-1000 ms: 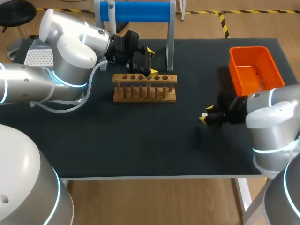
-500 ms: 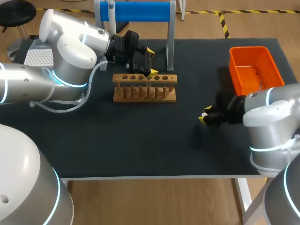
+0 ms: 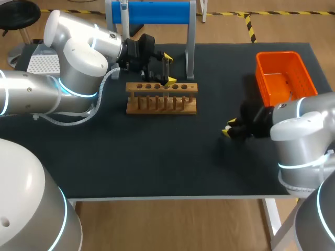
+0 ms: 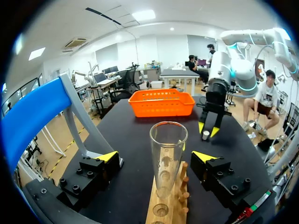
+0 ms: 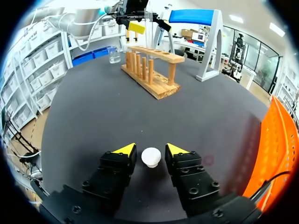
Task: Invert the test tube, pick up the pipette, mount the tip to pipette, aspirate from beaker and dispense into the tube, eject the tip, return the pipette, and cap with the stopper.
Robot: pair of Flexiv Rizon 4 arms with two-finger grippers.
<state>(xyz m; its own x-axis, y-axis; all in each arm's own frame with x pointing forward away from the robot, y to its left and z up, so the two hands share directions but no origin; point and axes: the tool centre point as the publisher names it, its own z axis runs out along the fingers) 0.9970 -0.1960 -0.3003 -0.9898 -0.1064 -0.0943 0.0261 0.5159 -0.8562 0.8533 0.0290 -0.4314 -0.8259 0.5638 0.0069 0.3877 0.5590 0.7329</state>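
A clear test tube [image 4: 167, 158] stands mouth up in the wooden rack [image 3: 161, 98]. My left gripper [image 4: 158, 161] is open around the tube, its fingers well clear on both sides. A small white stopper [image 5: 151, 157] lies on the black table mat, and my right gripper [image 5: 151, 150] is low over it with one yellow-tipped finger on each side. A narrow gap shows on both sides of the stopper, so the right gripper is open. The head view has the right gripper [image 3: 229, 129] in front of the orange basket, and the left gripper [image 3: 166, 68] at the rack's back edge.
An orange basket [image 3: 285, 78] sits at the right back of the table. A blue-topped stand [image 3: 157, 11] rises behind the rack. A small glass beaker [image 5: 112, 53] stands beyond the rack's far end. Bare black mat [image 3: 157, 151] lies in front of the rack.
My right gripper's fingers have drawn closer together around the stopper, and that arm has shifted slightly. The left arm and the tube have not moved.
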